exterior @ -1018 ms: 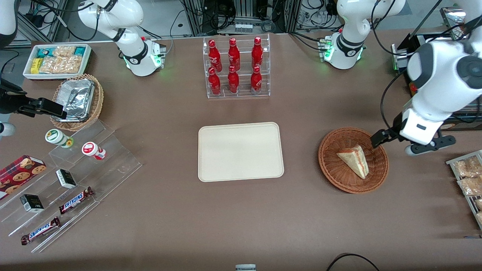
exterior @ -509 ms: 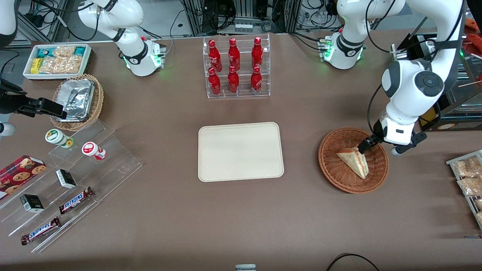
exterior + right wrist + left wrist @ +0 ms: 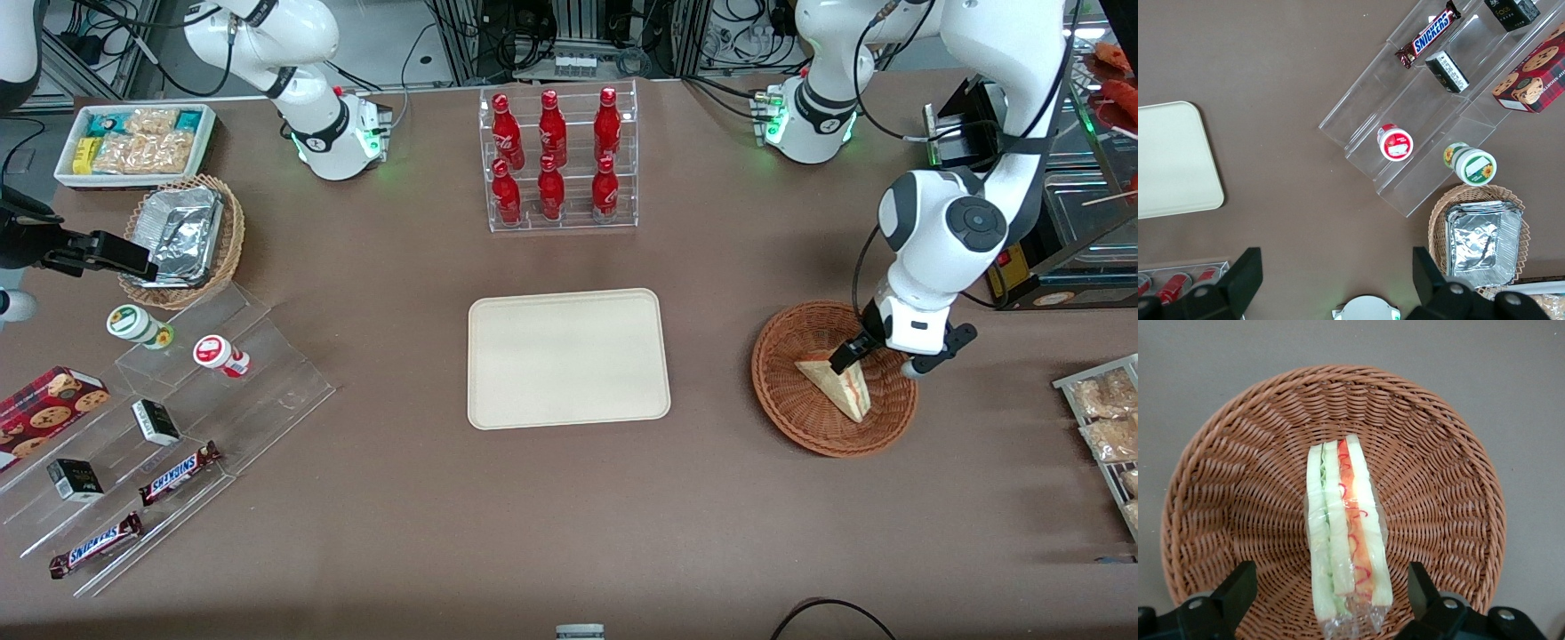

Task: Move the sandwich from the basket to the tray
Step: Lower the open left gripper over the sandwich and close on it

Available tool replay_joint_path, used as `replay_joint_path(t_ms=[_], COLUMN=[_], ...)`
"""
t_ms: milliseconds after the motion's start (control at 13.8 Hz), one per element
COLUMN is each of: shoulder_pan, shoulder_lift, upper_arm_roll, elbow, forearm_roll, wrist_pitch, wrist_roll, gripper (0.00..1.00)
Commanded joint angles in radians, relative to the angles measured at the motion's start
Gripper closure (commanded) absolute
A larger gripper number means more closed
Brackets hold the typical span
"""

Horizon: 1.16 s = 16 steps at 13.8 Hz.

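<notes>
**Wicker, wedge and a waiting gripper**

Reddish-brown wicker rings the whole business: the basket [image 3: 834,380] sits on the brown tabletop [image 3: 569,498] toward the working arm's end, and the sandwich [image 3: 838,383] lies inside it, wrapped in clear film, its cut edge of orange-red and green layers turned upward; that upturned edge is why the left arm comes at it from above. The gripper [image 3: 1331,590] hangs over the end of the wedge farther from the front camera, its two fingers spread wide and empty, one on each side of the sandwich's bread faces, so that closing would press the soft slices flat-to-flat rather than crush the filling; in the wrist view the fingertips [image 3: 1238,583] stand apart from the wrapper, with no contact yet, and seem still to be above the weave. The basket's sloping wall leaves little room for the fingers, so I judge a straight descent is needed before any squeeze. The tray [image 3: 568,357] lies bare at the middle of the tabletop, well apart from the basket, flat and low-rimmed, an easy landing place for the wedge.
</notes>
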Motion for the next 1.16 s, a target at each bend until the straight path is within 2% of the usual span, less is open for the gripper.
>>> replay_joint_path(t_ms=[0, 364, 436, 655, 727, 1091], shoulder_pan=[-0.007, -0.01, -0.01, -0.012, -0.013, -0.026], shoulder_lift=[0.027, 0.06, 0.068, 0.082, 0.084, 0.019], upper_arm_roll=[-0.004, -0.005, -0.005, -0.005, -0.005, -0.013], elbow=[-0.003, -0.014, -0.014, -0.008, -0.003, 0.038], forearm_roll=[0.004, 0.006, 0.006, 0.004, 0.004, 0.006], wrist_pitch=[0.033, 0.055, 0.071, 0.079, 0.079, -0.007], wrist_roll=[-0.024, -0.021, -0.021, -0.023, -0.021, -0.012], gripper=[0.0, 0.01, 0.11, 0.95, 1.0, 1.0])
